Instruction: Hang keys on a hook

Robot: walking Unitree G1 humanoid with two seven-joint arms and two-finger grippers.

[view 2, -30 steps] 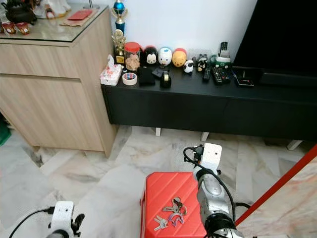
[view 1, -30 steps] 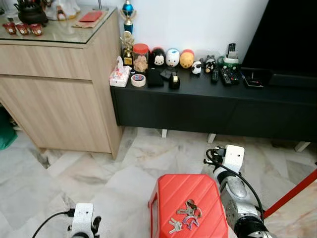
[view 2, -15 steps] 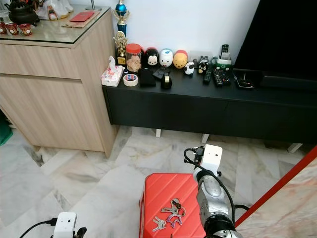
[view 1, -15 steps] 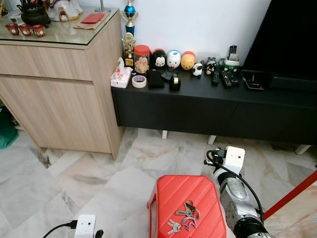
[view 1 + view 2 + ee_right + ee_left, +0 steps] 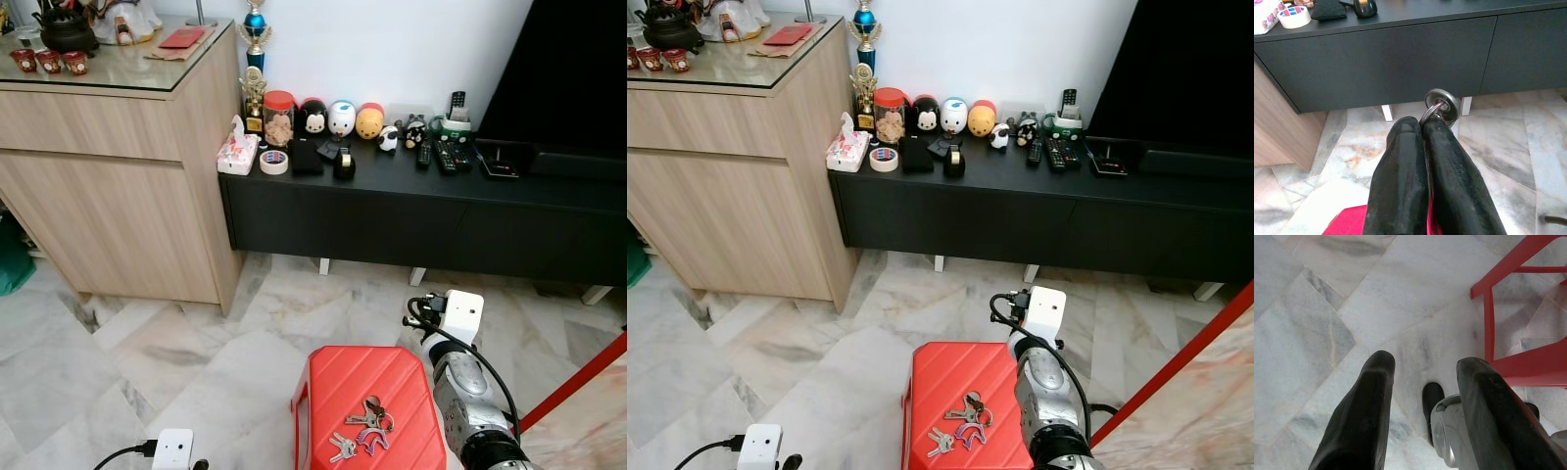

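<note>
The right end effector [image 5: 1422, 125] was clenched on a metal hook [image 5: 1442, 105]. The hook and its round metal base stuck out past the fingertips, in front of the dark cabinet front. Whether any keys hung below the hook could not be told, since the fingers hid that part. A bunch of keys [image 5: 364, 429] lay on the red stool [image 5: 338, 377], just beside the right arm. The left end effector [image 5: 1425, 367] was released, its fingers spread and pointing down at the marble floor [image 5: 1327, 308] near a stool leg.

The hook was already held, so the step still to come looked like picking up the keys from the stool and hanging them on it. To do it well, the grip probably had to stay firm, because only a short part of the hook was pinched and a jolt could twist it loose. The hook should be kept clear of the fingers, so the keys' ring could pass onto it. The head would likely need to keep the keys on the stool and the held hook in view.

On the black tabletop [image 5: 392, 174] stood a tissue pack [image 5: 237, 152], a tape roll [image 5: 273, 161], a red-lidded jar [image 5: 279, 113], cartoon figures and remotes [image 5: 446, 154]. None carried writing that could be read, and the tissue pack's print was too small. The round base of the hook showed no legible mark.
</note>
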